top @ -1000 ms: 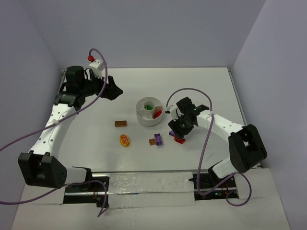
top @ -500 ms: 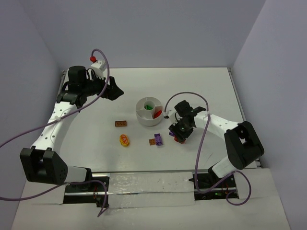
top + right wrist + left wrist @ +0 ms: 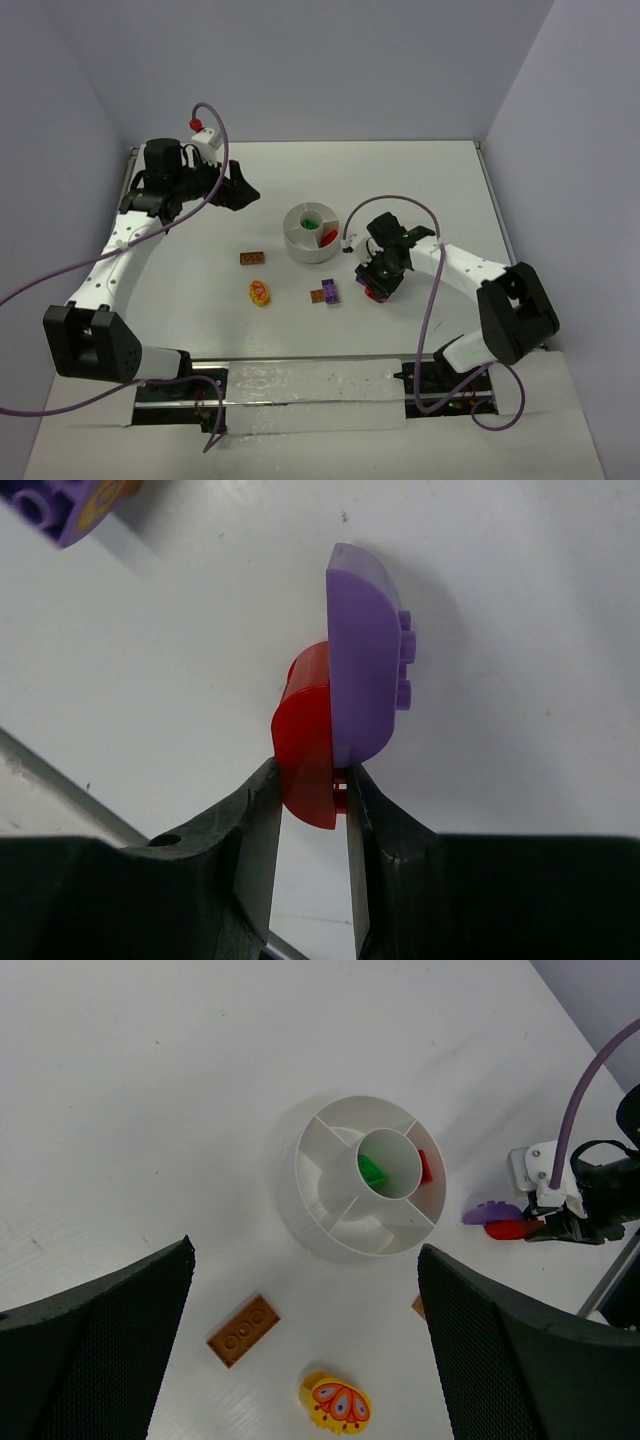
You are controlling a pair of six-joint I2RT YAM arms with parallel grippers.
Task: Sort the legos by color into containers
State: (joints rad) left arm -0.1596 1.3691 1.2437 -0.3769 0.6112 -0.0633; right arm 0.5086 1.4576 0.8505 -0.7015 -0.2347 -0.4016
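Pinching curved red brick, studded purple brick pressed alongside

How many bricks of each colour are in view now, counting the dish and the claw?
Red: 2, red brick in the dish, red curved brick in the right claw
Purple: 2, purple flat brick, purple curved brick
Green: 1, green brick
Brown-orange: 2, brown brick, small brown piece
Yellow-and-red: 1, round piece
Total: 8
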